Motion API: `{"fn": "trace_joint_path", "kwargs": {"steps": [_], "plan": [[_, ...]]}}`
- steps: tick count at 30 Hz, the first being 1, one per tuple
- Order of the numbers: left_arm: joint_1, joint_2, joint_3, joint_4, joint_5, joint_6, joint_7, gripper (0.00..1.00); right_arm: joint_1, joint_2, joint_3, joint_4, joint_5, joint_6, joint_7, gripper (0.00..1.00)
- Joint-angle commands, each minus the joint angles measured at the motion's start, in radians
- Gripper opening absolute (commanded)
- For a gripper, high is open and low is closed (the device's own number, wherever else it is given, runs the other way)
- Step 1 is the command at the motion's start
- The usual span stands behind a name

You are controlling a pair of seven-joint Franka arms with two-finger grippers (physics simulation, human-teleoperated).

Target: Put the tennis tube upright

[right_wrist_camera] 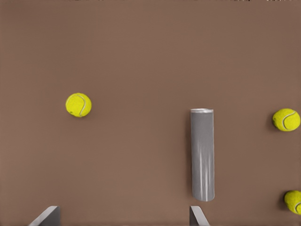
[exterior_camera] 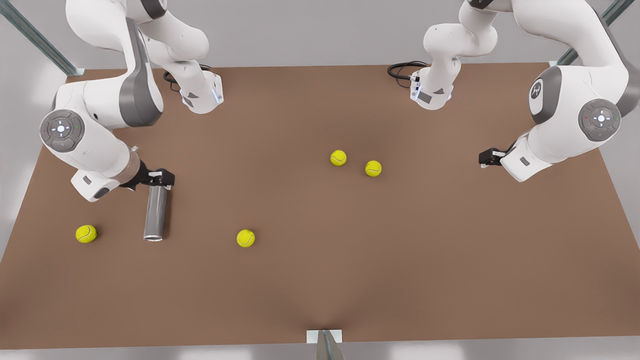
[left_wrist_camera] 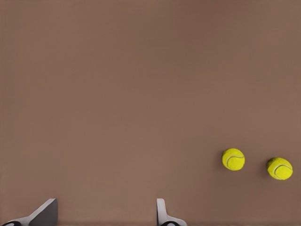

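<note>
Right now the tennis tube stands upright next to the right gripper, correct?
Not upright. The tennis tube lies on its side on the table, next to the right gripper. The front view shows it.

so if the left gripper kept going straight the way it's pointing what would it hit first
Probably the table: brown surface lies ahead of the left gripper, with the two tennis balls off to one side.

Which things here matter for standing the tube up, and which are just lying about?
In the job: tennis tube, lying flat; right hand, open, at its end.
Lying about: four tennis balls on the table; left hand, open, waiting apart.
</note>
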Motion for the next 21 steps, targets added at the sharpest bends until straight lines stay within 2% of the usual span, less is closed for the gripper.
{"fn": "trace_joint_path", "kwargs": {"steps": [1, 5, 11, 17, 21], "plan": [[0.0, 0.0, 0.0, 0.0, 0.001, 0.0, 0.0, 1.0, -0.001, 0.0, 0.0, 0.0, 0.0, 0.0, 0.0, 1.0], [0.0, 0.0, 0.0, -0.002, 0.001, -0.002, 0.0, 1.0, -0.03, 0.037, 0.0, -0.037, -0.003, 0.0, -0.005, 1.0], [0.0, 0.001, 0.0, -0.002, 0.001, -0.002, 0.0, 1.0, -0.111, 0.057, 0.009, -0.296, -0.037, 0.123, -0.008, 1.0], [0.0, 0.008, 0.0, -0.002, 0.001, -0.002, 0.0, 1.0, -0.263, 0.087, 0.008, -0.506, -0.037, 0.396, -0.054, 1.0], [0.0, 0.008, 0.0, -0.002, 0.001, -0.006, 0.0, 1.0, -0.298, 0.163, 0.009, -0.522, -0.037, 0.472, -0.077, 1.0]]}}
